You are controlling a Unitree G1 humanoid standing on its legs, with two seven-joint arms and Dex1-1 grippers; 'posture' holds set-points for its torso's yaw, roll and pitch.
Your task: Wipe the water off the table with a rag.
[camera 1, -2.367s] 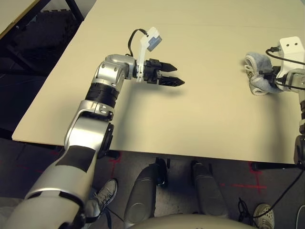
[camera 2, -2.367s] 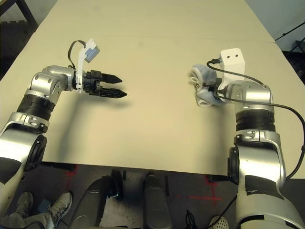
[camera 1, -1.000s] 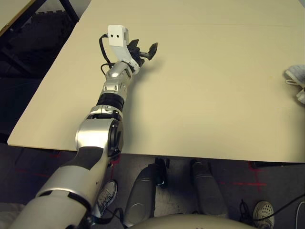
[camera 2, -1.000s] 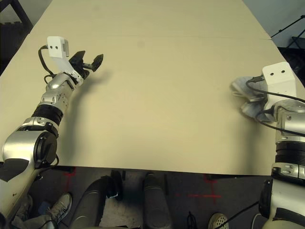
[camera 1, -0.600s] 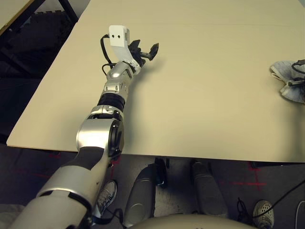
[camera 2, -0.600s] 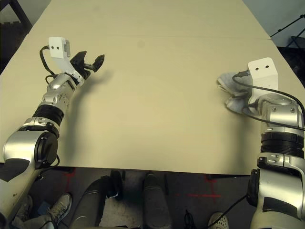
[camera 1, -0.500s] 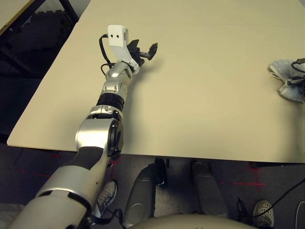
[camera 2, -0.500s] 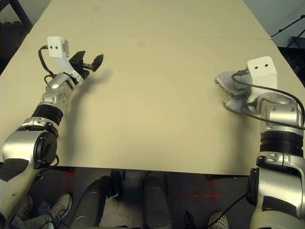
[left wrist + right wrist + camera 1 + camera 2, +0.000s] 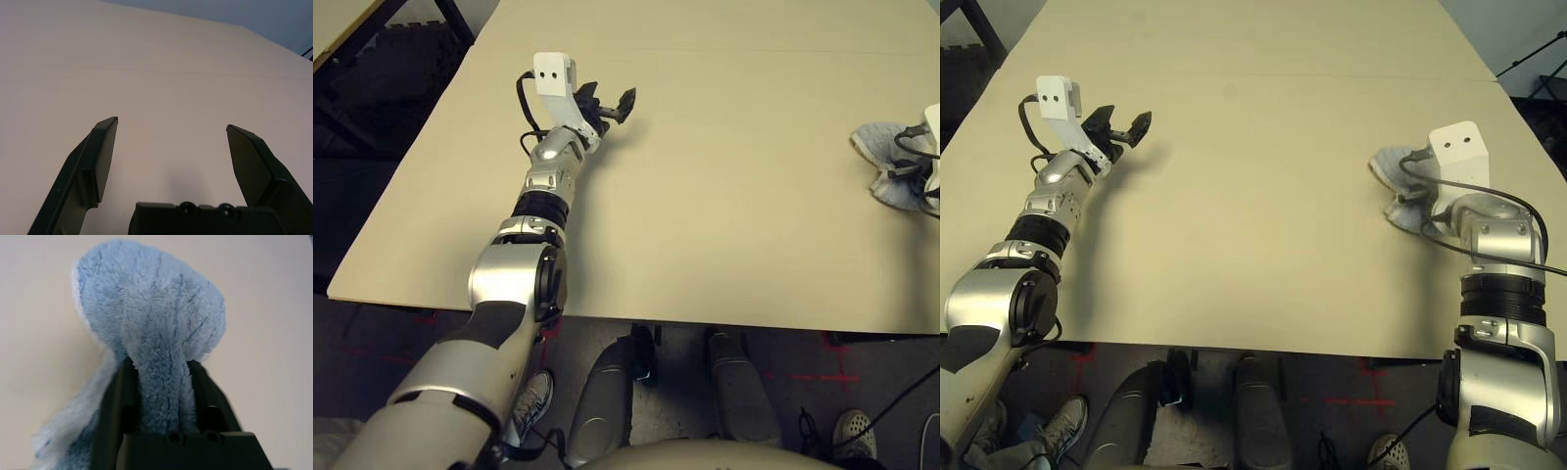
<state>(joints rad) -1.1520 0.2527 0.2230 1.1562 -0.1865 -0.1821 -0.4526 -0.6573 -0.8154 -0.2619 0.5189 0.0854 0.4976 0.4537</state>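
On table [image 9: 1263, 196], rag [image 9: 151, 318] pinched — right fingers [image 9: 117, 401]

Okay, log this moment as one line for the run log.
right gripper: shut on rag, on table right side | left gripper: open, empty, far left | water: none discernible

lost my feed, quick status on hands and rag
Left hand open, empty, over far left of table. Right hand shut on rag, rag on the tabletop. Nothing in the way.
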